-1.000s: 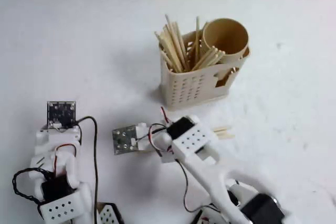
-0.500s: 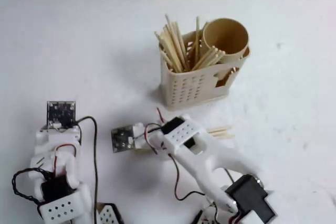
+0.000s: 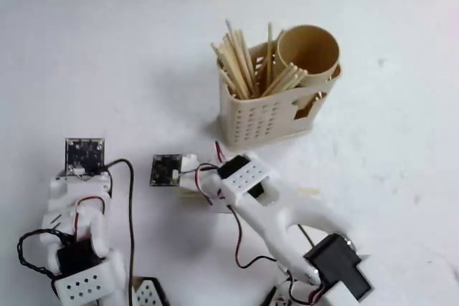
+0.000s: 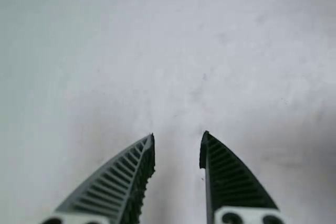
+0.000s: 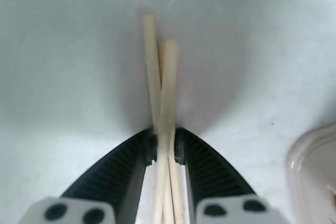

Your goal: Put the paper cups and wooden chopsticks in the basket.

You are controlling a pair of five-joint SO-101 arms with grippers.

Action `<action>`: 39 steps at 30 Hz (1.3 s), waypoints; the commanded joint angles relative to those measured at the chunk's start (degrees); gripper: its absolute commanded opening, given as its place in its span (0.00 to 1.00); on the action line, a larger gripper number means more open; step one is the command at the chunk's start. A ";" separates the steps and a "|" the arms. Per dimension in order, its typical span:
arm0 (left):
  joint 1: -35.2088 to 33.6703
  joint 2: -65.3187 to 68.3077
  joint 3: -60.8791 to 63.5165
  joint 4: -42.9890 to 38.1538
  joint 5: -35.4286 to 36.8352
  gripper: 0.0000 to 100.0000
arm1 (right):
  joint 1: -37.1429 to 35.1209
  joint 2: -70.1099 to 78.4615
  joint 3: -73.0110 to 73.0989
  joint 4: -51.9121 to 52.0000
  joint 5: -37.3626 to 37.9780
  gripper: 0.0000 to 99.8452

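A white counter (image 3: 107, 69) fills the scene, seen from above. Two white robot arms sit at its near edge. The right arm (image 3: 280, 209) stretches across the middle of the counter and ends just in front of the basket. The left arm (image 3: 75, 227) is folded at the near left corner, well apart from everything else.

A cream plastic basket (image 3: 265, 116) with a perforated wall stands upright beyond the right arm. A tan paper cup (image 3: 308, 48) sits upright in its right side, mouth open to the top. Beside the cup, a bundle of wooden chopsticks (image 3: 240, 62) stands in the left side and fans out above the rim.

From overhead, the right arm's own body covers its fingers and most of what they hold. A pale sliver on the counter by the arm's right side may be a chopstick tip, though it is too faint to be sure.

In the right wrist view, the right gripper (image 5: 164, 142) has its dark ribbed fingers closed narrowly on a few held chopsticks (image 5: 161, 77), which cross at the fingertips and run out over the counter. A curved corner of the basket (image 5: 310, 156) shows nearby.

In the left wrist view, the left gripper (image 4: 177, 145) has its fingers parted by a moderate gap, holding nothing, above bare counter.
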 commanded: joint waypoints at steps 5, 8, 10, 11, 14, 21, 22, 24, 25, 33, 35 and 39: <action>0.66 -0.92 -0.26 0.18 -0.53 0.15 | 0.92 -0.57 -4.40 4.35 -0.79 0.11; 0.66 -0.92 -0.26 0.18 -0.53 0.15 | 3.21 -0.57 -5.54 4.26 0.70 0.05; 0.66 -0.92 -0.26 0.18 -0.53 0.15 | 4.18 -0.66 -5.63 4.09 2.11 0.02; 0.66 -0.92 -0.26 0.18 -0.53 0.15 | 4.44 -0.84 -5.63 4.09 1.93 0.03; 0.66 -0.92 -0.26 0.18 -0.53 0.15 | 4.44 -2.24 -5.45 4.35 1.93 0.02; 0.75 -0.92 -0.26 0.18 -0.53 0.15 | 4.53 -9.01 -5.10 7.25 1.85 0.02; 0.75 -0.92 -0.26 0.18 -0.53 0.15 | 4.62 -10.24 -5.10 7.25 1.05 0.02; 0.75 -0.92 -0.26 0.18 -0.53 0.15 | 5.14 -13.14 -5.10 7.25 -2.02 0.02; 0.75 -0.92 -0.26 0.18 -0.53 0.15 | 5.41 -14.73 -5.10 7.25 -3.34 0.02; 0.75 -0.92 -0.26 0.18 -0.53 0.15 | 5.49 -33.36 -7.56 6.99 -13.98 0.02; 0.75 -0.92 -0.26 0.18 -0.53 0.15 | 6.55 -38.37 -10.99 6.81 -17.49 0.02; 0.75 -0.92 -0.26 0.18 -0.53 0.15 | 10.07 -42.95 -22.86 6.99 -24.62 0.02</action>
